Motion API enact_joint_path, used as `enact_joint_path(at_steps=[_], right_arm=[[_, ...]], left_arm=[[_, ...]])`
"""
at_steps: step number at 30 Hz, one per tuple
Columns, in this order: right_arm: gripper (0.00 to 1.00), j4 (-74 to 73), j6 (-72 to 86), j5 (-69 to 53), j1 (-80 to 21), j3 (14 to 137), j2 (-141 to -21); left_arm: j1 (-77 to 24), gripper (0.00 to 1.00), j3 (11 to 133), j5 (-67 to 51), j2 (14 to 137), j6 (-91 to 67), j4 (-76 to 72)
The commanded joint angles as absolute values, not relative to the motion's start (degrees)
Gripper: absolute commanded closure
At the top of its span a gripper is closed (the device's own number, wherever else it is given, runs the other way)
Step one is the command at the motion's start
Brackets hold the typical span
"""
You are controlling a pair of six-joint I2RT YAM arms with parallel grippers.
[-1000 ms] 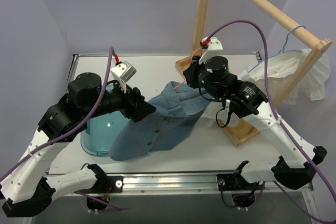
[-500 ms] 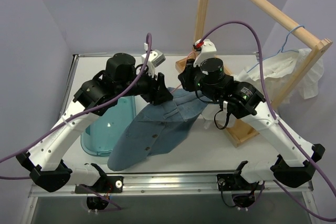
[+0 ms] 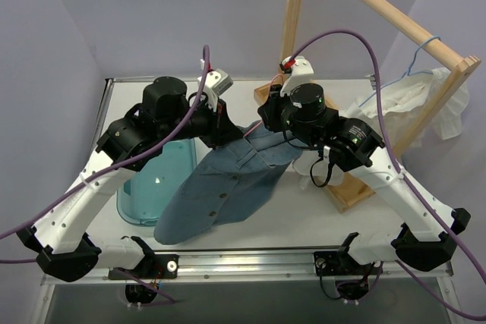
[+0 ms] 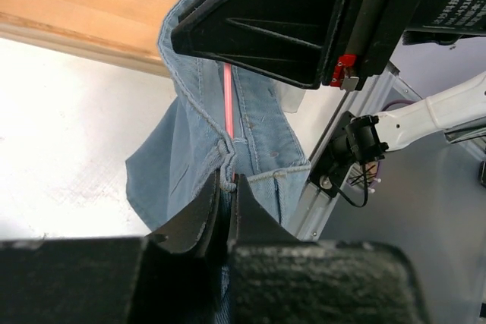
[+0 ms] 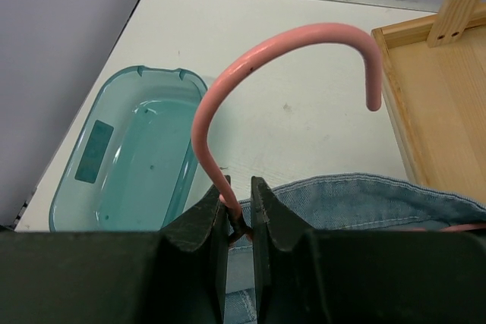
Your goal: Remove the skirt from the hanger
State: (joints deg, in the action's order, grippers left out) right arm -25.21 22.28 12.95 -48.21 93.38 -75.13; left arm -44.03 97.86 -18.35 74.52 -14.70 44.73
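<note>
Left gripper [image 4: 228, 189]: fingers pressed together on a fold at the waistband edge of the blue denim buttoned garment [image 4: 199, 138]. The thin pink wire hanger [image 4: 228, 89] runs down just beside the pinch point.

Right gripper [image 5: 239, 196]: fingers closed on the neck of the pink hanger, its hook curving up and over above the fingertips. The denim waistband lies directly below.

The denim garment is held up at its waist between the two grippers. Its lower part trails onto the white table [image 3: 304, 214] and overlaps the near corner of a teal plastic tub [image 3: 144, 191].

White pleated skirt [image 3: 406, 95]: hanging at the far right, well apart from both grippers, bunched against the wooden rack [image 3: 380, 9]. It hangs from the light-blue wire hanger [image 3: 418, 52], whose hook sits over the rack's sloping top bar. Neither gripper touches skirt or blue hanger.
</note>
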Motion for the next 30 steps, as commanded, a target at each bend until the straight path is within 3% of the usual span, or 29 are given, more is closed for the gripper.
enact_joint_path(at_steps=[1, 4, 8, 15, 18, 20, 26, 30], right_arm=[[1.0, -22.15, 22.94, 16.08, -48.6, 93.69, -73.65], [1.0, -22.5, 23.46, 17.74, -48.6, 92.99, -74.35], [1.0, -23.29, 26.53, 24.68, -48.6, 91.15, -74.01], [1.0, -27.51, 29.18, 37.79, -44.31, 87.82, -71.29], [1.0, -26.54, 29.09, 32.27, -39.04, 86.31, -70.05], [1.0, -26.81, 29.01, 30.24, -35.52, 86.31, -71.09], [1.0, -23.73, 26.55, 22.42, -36.03, 90.34, -78.64], [1.0, -22.68, 24.7, 23.55, -39.45, 92.63, -81.73]], left_arm=[[-43.77, 0.98, 98.7, -17.32, 72.16, -15.2, 41.93], [-43.77, 0.98, 98.44, -13.73, 69.62, -16.52, 40.61], [-43.59, 0.98, 101.59, -0.56, 67.5, -16.18, 45.34], [-42.72, 0.98, 107.75, 2.46, 65.83, -12.57, 55.62], [-42.54, 0.98, 107.23, -0.95, 64.25, -11.78, 56.43], [-42.54, 0.98, 105.92, -9.2, 62.67, -12.39, 55.81], [-42.54, 0.98, 101.08, -27.56, 59.33, -17.75, 47.39], [-42.63, 0.98, 101.25, -30.67, 59.06, -20.74, 41.5]])
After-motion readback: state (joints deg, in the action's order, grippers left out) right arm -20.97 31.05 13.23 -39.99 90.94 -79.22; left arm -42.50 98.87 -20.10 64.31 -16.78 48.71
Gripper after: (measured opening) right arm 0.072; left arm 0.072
